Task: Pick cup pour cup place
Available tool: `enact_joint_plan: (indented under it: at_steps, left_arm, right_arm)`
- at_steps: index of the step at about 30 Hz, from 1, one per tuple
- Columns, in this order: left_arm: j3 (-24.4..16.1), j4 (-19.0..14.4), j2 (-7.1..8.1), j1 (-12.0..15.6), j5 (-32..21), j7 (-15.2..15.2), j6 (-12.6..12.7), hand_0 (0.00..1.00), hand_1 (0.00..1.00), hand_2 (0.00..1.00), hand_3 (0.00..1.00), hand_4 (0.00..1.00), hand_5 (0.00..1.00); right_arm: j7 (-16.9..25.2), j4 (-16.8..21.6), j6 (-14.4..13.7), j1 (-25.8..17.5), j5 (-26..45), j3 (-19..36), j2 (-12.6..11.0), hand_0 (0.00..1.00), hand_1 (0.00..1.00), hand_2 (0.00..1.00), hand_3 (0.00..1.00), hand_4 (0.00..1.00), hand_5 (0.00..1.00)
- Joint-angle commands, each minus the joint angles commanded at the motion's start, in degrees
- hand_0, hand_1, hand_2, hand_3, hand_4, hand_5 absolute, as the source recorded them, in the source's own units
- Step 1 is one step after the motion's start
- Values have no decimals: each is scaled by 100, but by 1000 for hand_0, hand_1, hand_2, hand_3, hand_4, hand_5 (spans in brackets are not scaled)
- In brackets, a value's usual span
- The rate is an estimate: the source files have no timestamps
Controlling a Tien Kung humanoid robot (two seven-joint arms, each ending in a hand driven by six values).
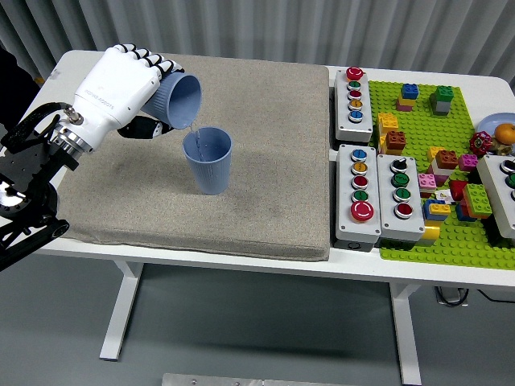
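Observation:
My left hand [133, 84], white with black fingertips, is shut on a blue ribbed cup [179, 100]. That cup is tipped on its side, mouth facing right and down, and its lip hangs just above the left rim of a second blue ribbed cup [208, 161]. The second cup stands upright on the grey mat [265, 161], near the mat's middle. A thin stream seems to run from the tipped lip into it. The right arm does not show.
Right of the mat lie three grey button boxes [354, 104] [360, 193] [400, 197] and a green baseplate [451, 233] crowded with several bricks. Another button box [503, 193] and a plate with an orange [504, 133] sit at the right edge.

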Motion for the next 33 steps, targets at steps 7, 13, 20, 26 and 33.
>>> enact_joint_plan:
  at_steps: [7,13,20,26,33]
  left_arm:
    - [113,25,29,-50,0,93,8,467,497,631,573,772,209]
    - [193,3,69,-123,0,111,-65,470,498,630,573,772,214]
    - [277,-29,100,-204,0,96,-116,468,500,633,573,772,214]
    - [371,-53,117,-254,0,103,-125,469,499,633,573,773,214]
    - [380,-66,130,-277,0,104,-109,473,499,632,572,769,214]
  right_arm:
    - [-6,0,-1,-23,-15,1,7,701,625,560,565,2,11]
    - [-5,0,1,-27,-19,1,7,701,625,560,565,2,12]
    - [0,0,5,-30,-3,-12,5,701,625,560,564,2,12]
    - [5,0,9,-25,9,-17,1,701,625,560,565,2,11]
    - [8,0,7,-12,16,-21,-3,701,625,560,565,2,10]
